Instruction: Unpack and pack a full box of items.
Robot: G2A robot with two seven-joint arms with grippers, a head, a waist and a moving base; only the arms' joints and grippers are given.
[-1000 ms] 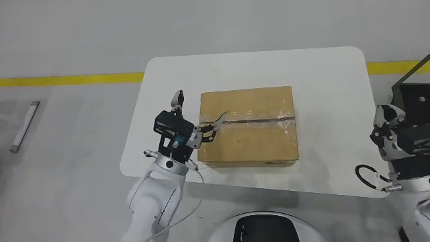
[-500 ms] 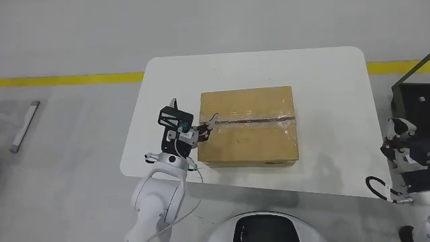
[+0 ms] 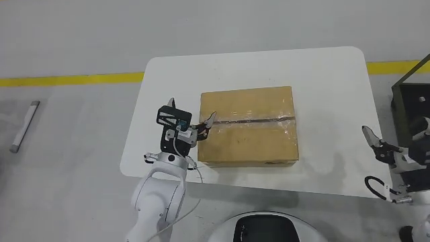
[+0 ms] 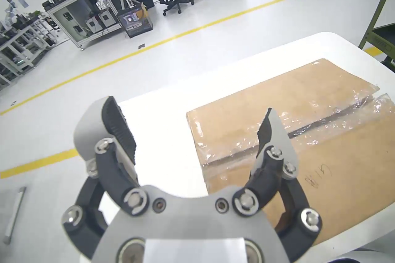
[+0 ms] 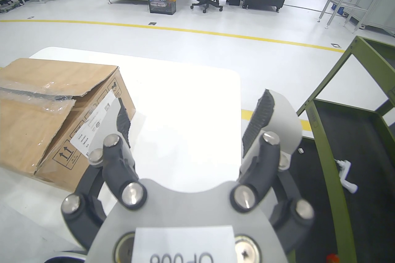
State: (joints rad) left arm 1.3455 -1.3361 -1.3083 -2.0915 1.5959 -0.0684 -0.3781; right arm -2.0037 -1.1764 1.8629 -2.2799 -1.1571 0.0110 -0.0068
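Observation:
A brown cardboard box [image 3: 248, 125] [image 4: 308, 134] [image 5: 46, 104] lies closed on the white table [image 3: 269, 74], its centre seam covered with clear tape. My left gripper [image 3: 190, 115] [image 4: 191, 122] hovers open at the box's left edge, one finger [image 4: 273, 128] above the taped seam and the other finger [image 4: 117, 125] over bare table. My right gripper [image 3: 379, 144] [image 5: 194, 119] is open and holds nothing, off the table's right edge and well apart from the box.
A dark green cart [image 3: 410, 107] [image 5: 345, 134] stands right of the table, with a small white part [image 5: 347, 176] on its shelf. A grey rod [image 3: 24, 126] lies on the floor to the left. Yellow floor lines cross behind the table.
The left gripper turned at the box's left edge and its fingers stayed spread. The right gripper opened, off the table's right edge.

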